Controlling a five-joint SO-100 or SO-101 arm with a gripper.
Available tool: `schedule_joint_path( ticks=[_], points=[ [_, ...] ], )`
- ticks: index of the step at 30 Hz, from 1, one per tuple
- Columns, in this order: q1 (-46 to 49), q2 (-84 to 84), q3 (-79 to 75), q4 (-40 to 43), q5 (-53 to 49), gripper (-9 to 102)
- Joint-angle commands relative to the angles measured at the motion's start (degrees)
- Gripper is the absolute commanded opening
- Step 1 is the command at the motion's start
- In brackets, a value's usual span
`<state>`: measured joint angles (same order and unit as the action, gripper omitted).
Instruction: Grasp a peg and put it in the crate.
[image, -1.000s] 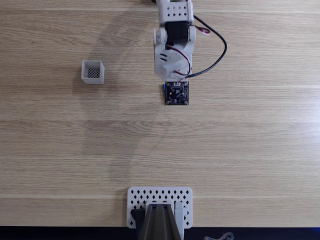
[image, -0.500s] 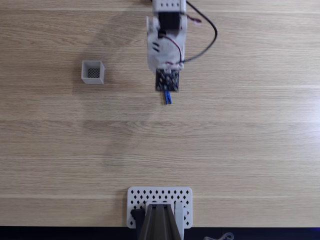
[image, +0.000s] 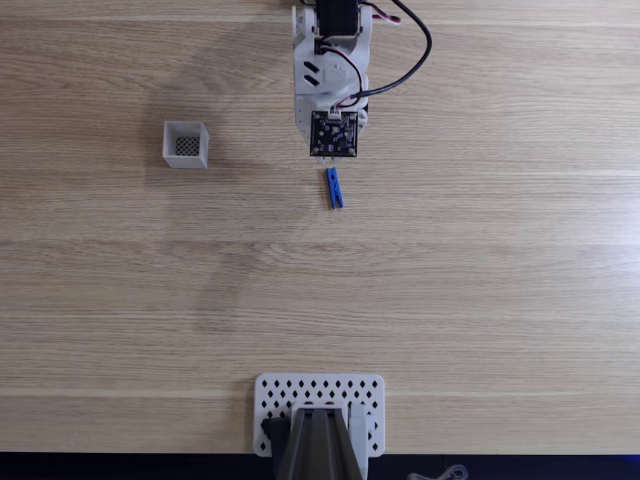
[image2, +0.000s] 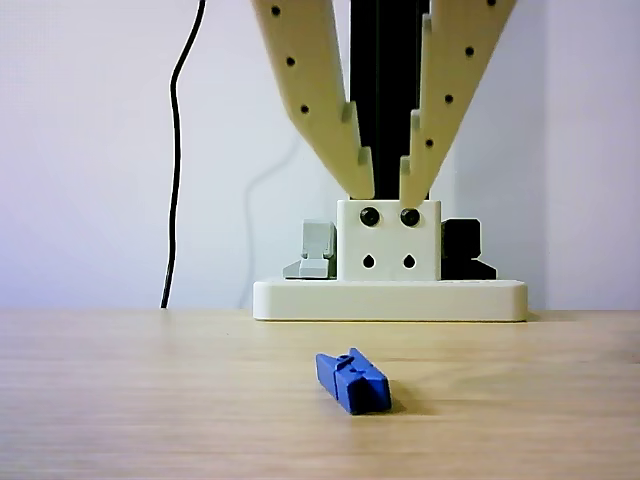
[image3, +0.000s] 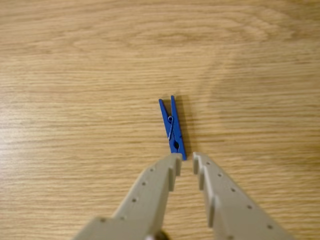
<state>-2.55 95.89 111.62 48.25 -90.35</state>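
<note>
Fixed view: arm has pulled back toward the top edge, so the peg (image: 333, 187), hidden under the wrist a second ago, now lies bare on the table (image: 480, 280), untouched. Gripper (image3: 186, 159) empty, tips just above the peg's near end in wrist view, jaws only slightly parted, probably too narrow to straddle it yet. Crate (image: 186, 144) sits well apart to the left in that fixed view. Grasp not begun.
</note>
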Motion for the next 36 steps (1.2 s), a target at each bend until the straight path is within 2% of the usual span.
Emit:
schedule_joint_path(
  ticks=[1, 20, 29, 36],
  points=[
    [-0.6, 4.8, -1.4, -1.9, -0.2, 2],
    [-0.5, 2.3, -1.1, -4.4, 0.4, 2],
    [0.3, 2.2, -1.1, -4.5, 0.4, 20],
    [0.4, -3.2, -1.3, -5.0, 0.4, 20]
  ],
)
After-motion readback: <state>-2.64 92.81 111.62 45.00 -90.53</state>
